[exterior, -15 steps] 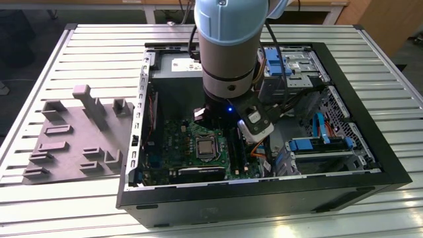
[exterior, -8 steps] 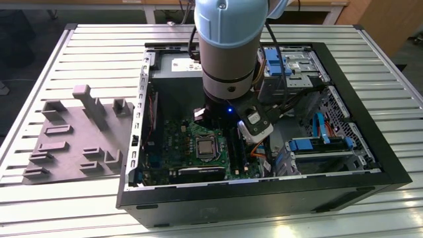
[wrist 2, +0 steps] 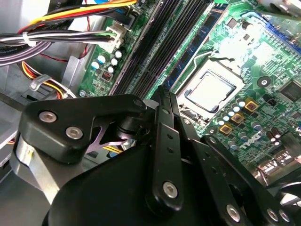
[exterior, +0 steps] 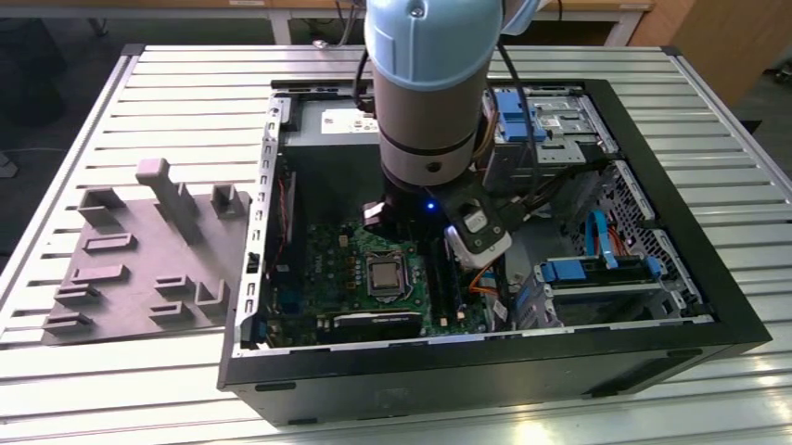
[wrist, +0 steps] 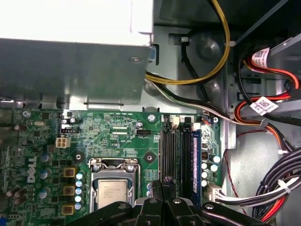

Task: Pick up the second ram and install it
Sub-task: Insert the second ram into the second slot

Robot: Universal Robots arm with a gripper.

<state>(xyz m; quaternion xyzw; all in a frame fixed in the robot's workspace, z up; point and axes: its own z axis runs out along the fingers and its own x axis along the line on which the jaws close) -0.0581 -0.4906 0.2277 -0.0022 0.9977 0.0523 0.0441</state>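
The room shows at the far edge of the exterior view as pale wooden furniture (exterior: 718, 37) and dark floor beyond the surface (exterior: 743, 158). The surface is a top of silvery ribbed metal slats with long grooves running across it. An open black computer case (exterior: 495, 371) lies on its side on it and takes up most of the middle.

A thick grey and light-blue robot arm (exterior: 431, 93) comes straight down into the case. On the exterior view's left, just beside the case wall, a grey plastic fixture block (exterior: 136, 269) with upright posts rests on the slats. Inside the case lie a metal power supply box (wrist: 70, 56), a green motherboard (wrist: 117, 136) and bundles of coloured cables (wrist: 263, 103). The processor (wrist: 112, 193) sits in its metal-framed socket.

Next to the socket run four long memory slots (wrist: 176, 155). The black claw (wrist 2: 162, 92) hangs low over them, also seen in the first wrist view (wrist: 164, 186). Its fingers (wrist 2: 164, 136) are pressed together at the tips, and nothing shows between them.

A narrow bluish strip, which looks like a seated ram stick (wrist: 194, 150), fills the slot nearest the small capacitors (wrist: 209, 167). I cannot tell whether it is the second ram
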